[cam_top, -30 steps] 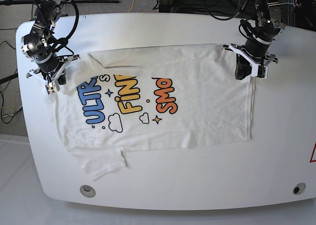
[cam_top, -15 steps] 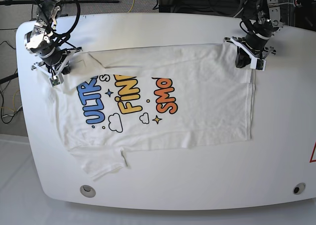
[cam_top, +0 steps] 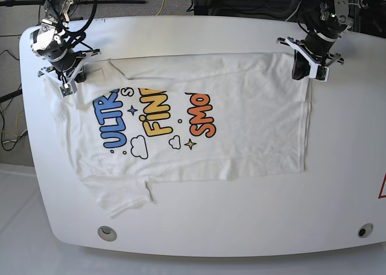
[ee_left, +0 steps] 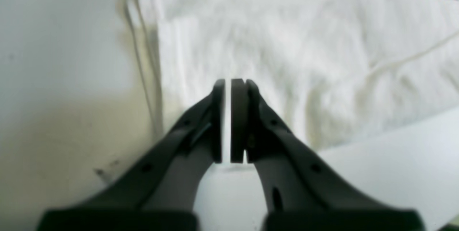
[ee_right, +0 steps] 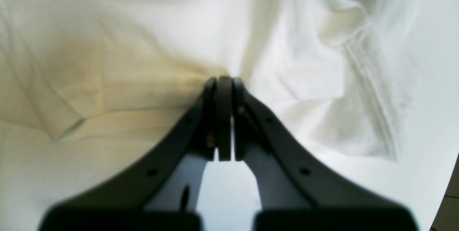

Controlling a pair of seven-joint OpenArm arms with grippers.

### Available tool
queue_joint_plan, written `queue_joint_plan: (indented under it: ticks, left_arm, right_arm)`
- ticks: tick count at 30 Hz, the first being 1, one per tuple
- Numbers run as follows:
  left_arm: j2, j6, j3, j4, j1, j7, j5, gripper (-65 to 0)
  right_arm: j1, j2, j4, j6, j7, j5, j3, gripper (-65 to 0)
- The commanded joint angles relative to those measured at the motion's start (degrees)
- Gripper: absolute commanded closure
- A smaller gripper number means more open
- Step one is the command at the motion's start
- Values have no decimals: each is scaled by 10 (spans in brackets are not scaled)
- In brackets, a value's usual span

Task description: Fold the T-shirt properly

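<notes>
The T-shirt (cam_top: 199,121) lies print-up across the white bench (cam_top: 338,184) with its far side lifted and folded over part of the print, its hem toward the left claw (cam_top: 309,70) and its collar end toward the right claw (cam_top: 65,82); one sleeve sticks out at the near edge. It looks like thin, limp cotton: light, soft, likely to sag and crease wherever it is not held, and easy to drag along the smooth top, so I'd reckon it wants holding at two corners or along a hem, where the doubled seam gives some bite.

The left claw is closed, with only a pale sliver between its pads (ee_left: 238,119); whether cloth is pinched there I cannot tell; it sits at the far hem corner. The right claw is shut tight, raised above the bench at the bunched far sleeve, with fabric pinched at its tips.

Nothing else lies on the bench; cables (cam_top: 253,0) hang behind its far edge, clear of the shirt.
</notes>
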Motion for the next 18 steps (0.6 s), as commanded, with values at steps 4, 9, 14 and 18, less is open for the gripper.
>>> queue_joint_plan:
  ticks: [4,9,14,18]
  left_arm:
    - [-11,4,5,-43,-20,-5,1,0]
    - [-16,5,10,-91,-39,2,3,0]
    - [-13,3,3,-112,-60,6,18,0]
    - [-13,4,1,-111,-64,6,22,0]
  right_arm:
    - [-4,0,1,-1,-2,-7,2,0]
    - [0,-4,-6,-1,0,-10,4,0]
    - [6,-6,-5,-1,1,-7,3,0]
    - [7,-7,-5,-1,1,-7,3,0]
